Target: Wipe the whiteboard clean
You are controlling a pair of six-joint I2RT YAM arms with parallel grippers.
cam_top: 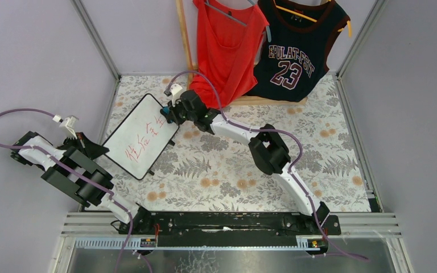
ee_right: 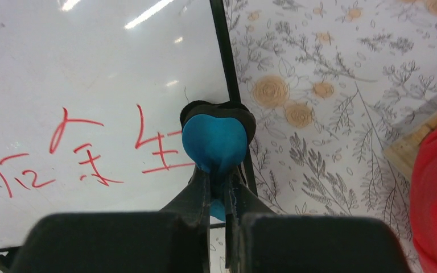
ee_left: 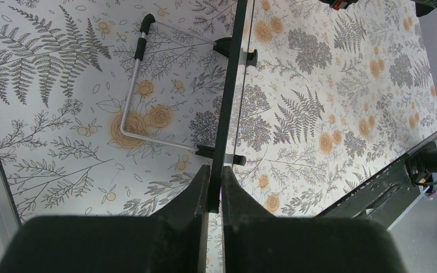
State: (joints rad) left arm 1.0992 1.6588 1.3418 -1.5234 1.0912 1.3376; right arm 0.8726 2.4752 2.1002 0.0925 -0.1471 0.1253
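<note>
**Eraser at the board's edge, red writing not yet wiped**

The whiteboard [cam_top: 139, 136] stands propped at a tilt on the left half of the flower-patterned table [cam_top: 233, 170], with its wire stand [ee_left: 130, 114] behind it. One line of red writing [ee_right: 79, 153] crosses its face, apparently all of it intact, so the step in hand looks like the first wipe.

To do it well, the pad should lie flat on the surface, not on the raised black frame [ee_right: 223, 57]. It should then sweep along the line of characters in overlapping passes. Pressure probably needs to be modest, since a board resting on a thin wire stand could pivot or tip under a hard push. The other arm's hold on the far edge should brace against that.

Both of the 2 grippers are closed on something:

- **Right gripper** [ee_right: 219, 185]: clamped on a blue eraser [ee_right: 213, 142] (heart-shaped, with a black backing). The eraser sits at the board's frame just beside the last red character. Whether it already presses on the surface cannot be told.
- **Left gripper** [ee_left: 215, 190]: pinched onto the board's thin black edge, seen edge-on from the left wrist.
</note>
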